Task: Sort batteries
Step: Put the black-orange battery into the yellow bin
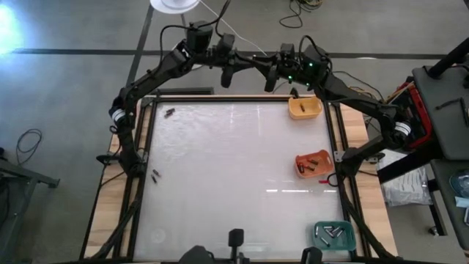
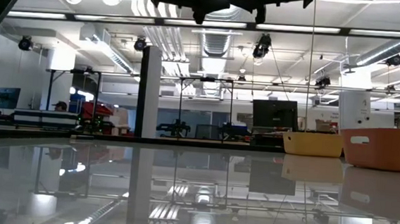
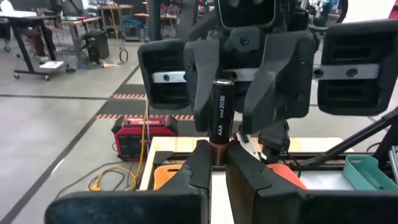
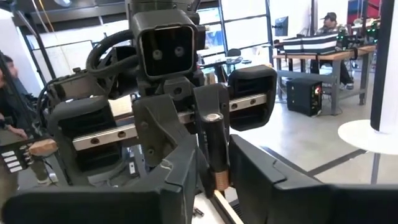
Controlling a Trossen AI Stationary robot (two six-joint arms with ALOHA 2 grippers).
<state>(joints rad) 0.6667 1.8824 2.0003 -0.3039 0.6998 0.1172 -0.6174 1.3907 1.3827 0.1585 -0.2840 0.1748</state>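
Note:
A dark AAA battery (image 3: 222, 118) with a copper-coloured lower end stands upright in the air between my two grippers. They face each other high over the table's far edge. My left gripper (image 3: 217, 155), also in the high view (image 1: 227, 70), is shut on its lower end. My right gripper (image 4: 214, 180), in the high view (image 1: 272, 77), is open, a finger on either side of the battery (image 4: 214, 143). Loose batteries lie on the table at the far left (image 1: 170, 112) and the left edge (image 1: 155, 175). My left gripper pinches the battery's copper lower end (image 3: 217, 149) between its two fingertips. The fingers come level from the table's left and lie across the battery. It stands upright above them, lifted clear of the table.
Three trays stand along the table's right side: a yellow one (image 1: 304, 108) at the far end, an orange one (image 1: 314, 163) holding batteries, and a teal one (image 1: 333, 233) with silvery batteries near the front. A black frame (image 1: 146, 147) edges the white table.

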